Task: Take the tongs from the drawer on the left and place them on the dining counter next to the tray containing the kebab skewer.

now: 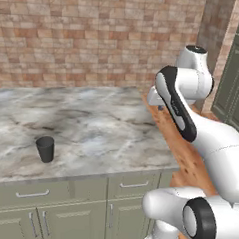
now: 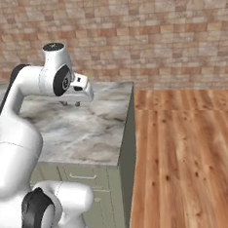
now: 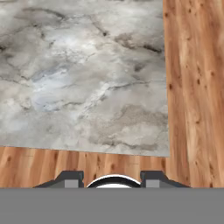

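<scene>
White arm's gripper [image 2: 70, 104] hovers upper left over the grey-white marbled counter [image 2: 83, 133], jaws partly open, holding nothing.

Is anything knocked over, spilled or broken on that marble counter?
Nothing stands out. The dark cup stands upright on the marbled countertop, nothing is spilled, and the green drawers beneath are shut.

A rendered kitchen: marbled countertop [image 1: 91, 125] over sage-green cabinets [image 1: 60, 213], brick wall [image 1: 96, 35], wood floor [image 2: 187, 148].
</scene>
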